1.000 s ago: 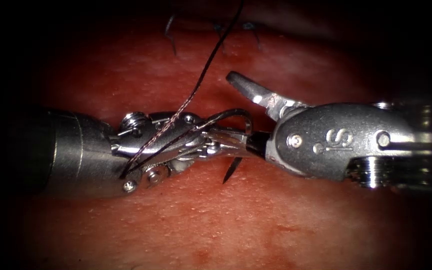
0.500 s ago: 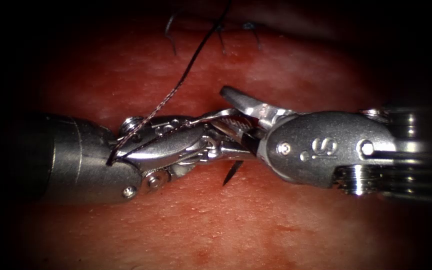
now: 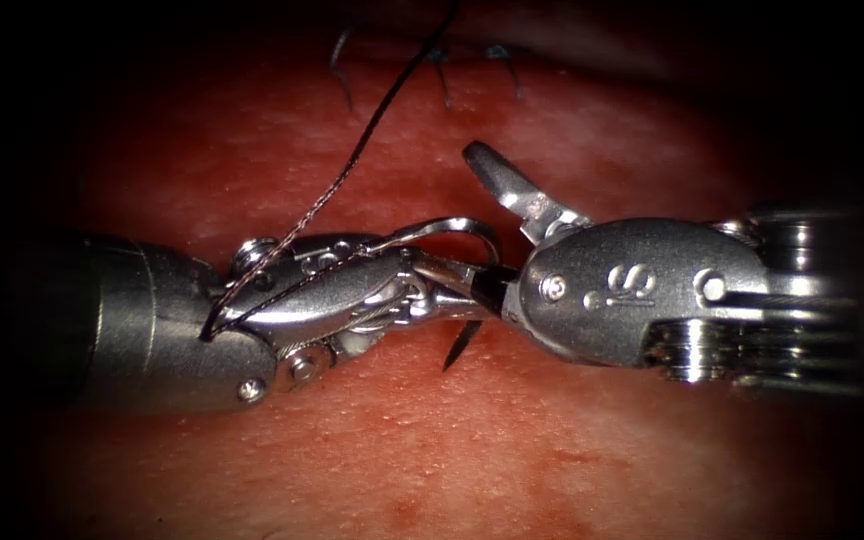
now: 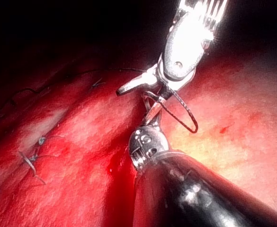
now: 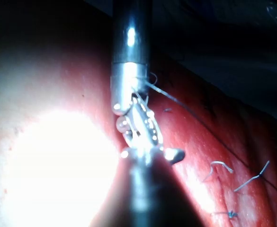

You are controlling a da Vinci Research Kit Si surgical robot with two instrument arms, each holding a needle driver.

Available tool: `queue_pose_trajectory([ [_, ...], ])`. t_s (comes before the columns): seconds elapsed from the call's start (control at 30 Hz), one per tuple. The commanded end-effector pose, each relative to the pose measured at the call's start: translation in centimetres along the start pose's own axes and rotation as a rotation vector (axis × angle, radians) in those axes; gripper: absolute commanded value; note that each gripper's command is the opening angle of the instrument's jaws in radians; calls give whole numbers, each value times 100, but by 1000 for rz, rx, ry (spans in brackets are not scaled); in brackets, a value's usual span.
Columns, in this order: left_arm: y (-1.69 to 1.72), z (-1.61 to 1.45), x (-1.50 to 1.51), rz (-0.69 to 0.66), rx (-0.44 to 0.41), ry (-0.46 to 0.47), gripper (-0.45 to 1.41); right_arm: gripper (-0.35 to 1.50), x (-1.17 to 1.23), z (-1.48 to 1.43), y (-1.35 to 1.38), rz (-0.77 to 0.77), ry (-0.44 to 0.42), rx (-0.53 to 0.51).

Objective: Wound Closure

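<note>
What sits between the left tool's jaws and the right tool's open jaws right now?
In the endoscope view, the curved needle bridges them, held by the left tool above the tissue; the right tool has not closed on it.

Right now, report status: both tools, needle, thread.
Left tool shut on the needle, which arcs free above the tissue, tip down. Right tool open beside it, holding nothing. Thread draped over left tool's wrist.

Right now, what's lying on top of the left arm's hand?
Dark braided thread drapes across the left hand and its wrist. The curved steel needle arcs above its tip; the exact grip point is covered by metal.
</note>
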Motion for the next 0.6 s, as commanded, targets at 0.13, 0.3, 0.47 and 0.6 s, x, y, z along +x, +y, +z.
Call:
queue_pose_trajectory([
  [0.13,-2,7,-1,2,1,1,-45,44,8,4,-3,2,8,-8],
  [0.3,0,5,0,0,1,0,-45,-35,-2,2,-9,-47,-49,-61],
  [0.47,2,2,2,3,0,8,-45,-35,-6,1,-7,-76,-66,-70],
  [0.6,8,2,4,12,-8,8,27,-35,-7,-3,-1,-122,-48,-70],
])
